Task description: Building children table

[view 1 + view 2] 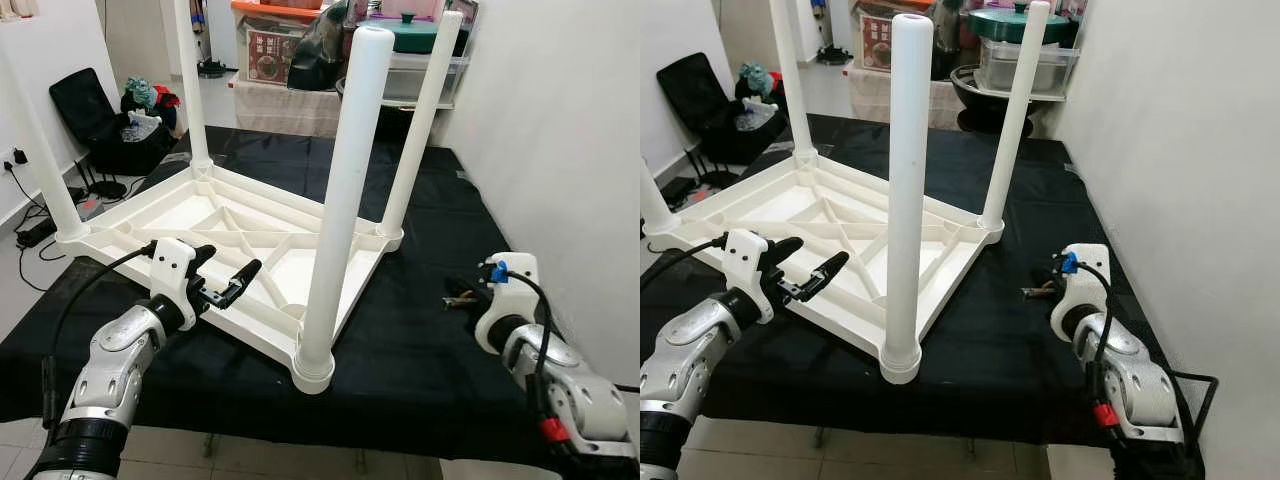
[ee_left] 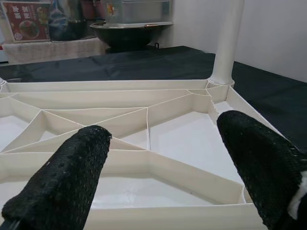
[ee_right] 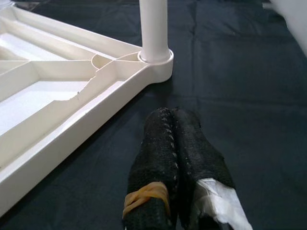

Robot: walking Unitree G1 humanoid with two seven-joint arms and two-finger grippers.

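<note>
Nearest us, our left gripper (image 1: 228,283) hovers with its two black fingers (image 2: 67,177) spread wide and holding nothing, tips over the near left edge of the tabletop (image 1: 200,225). That white plastic tabletop lies upside down on the black cloth (image 1: 420,340), ribbed underside facing up, one corner turned toward us. All four white legs seem to be seated in their corner sockets and stand upright: the near leg (image 1: 340,200) rises from the corner closest to us, the right leg (image 1: 420,125) from the far right corner, the far leg (image 1: 190,80) at the back, and the left leg (image 1: 35,150) at the left corner. Their long axes run straight up from the cloth.

We judge the build nearly done, so the coming move likely means pressing a leg home or turning the table upright. What matters is that the tabletop's edge lies directly ahead of and just under our parted left fingers, running across them, so this arm is much the nearer one. Our right gripper (image 1: 462,293) rests low over the cloth to the right, fingers pressed together and empty, pointing toward the right leg's socket yet well apart from it.

Beyond the cloth stand storage boxes (image 1: 275,45) and a dark bag (image 1: 95,115) on the floor.
</note>
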